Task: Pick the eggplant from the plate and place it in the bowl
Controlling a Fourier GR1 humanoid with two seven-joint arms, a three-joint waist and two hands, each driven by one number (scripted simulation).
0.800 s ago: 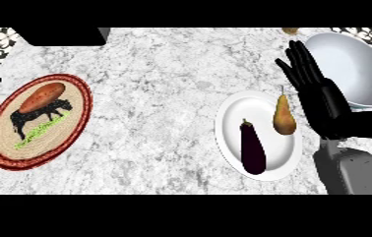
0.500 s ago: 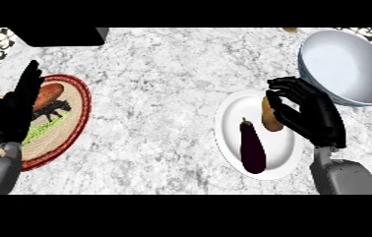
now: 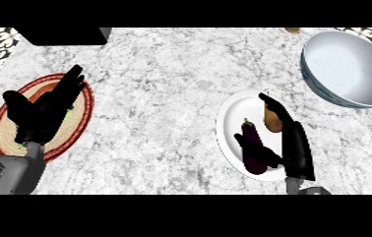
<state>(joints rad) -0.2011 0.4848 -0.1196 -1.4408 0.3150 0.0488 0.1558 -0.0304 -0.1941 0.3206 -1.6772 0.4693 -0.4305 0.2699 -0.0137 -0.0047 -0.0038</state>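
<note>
Fingers straight and relaxed, the left hand [image 3: 40, 115] rests over a red-rimmed woven mat [image 3: 81, 114]. Rightward, the eggplant [image 3: 252, 147] lies on the white plate [image 3: 231, 128], the right hand's [image 3: 294, 145] thumb touching it beside a pear [image 3: 272, 119]. Farthest right sits the bowl [image 3: 341, 66].

Kitchen: marble counter [image 3: 167, 83] w/ plate [image 3: 231, 128], bowl [image 3: 341, 66], eggplant [image 3: 254, 147], pear [image 3: 273, 122].

- We count one eggplant [image 3: 252, 147].
- One pear [image 3: 272, 120].
- One white plate [image 3: 231, 125].
- One bowl [image 3: 341, 66].
- One round mat [image 3: 76, 125].
- Two hands: left [image 3: 40, 115], right [image 3: 294, 142].
</note>
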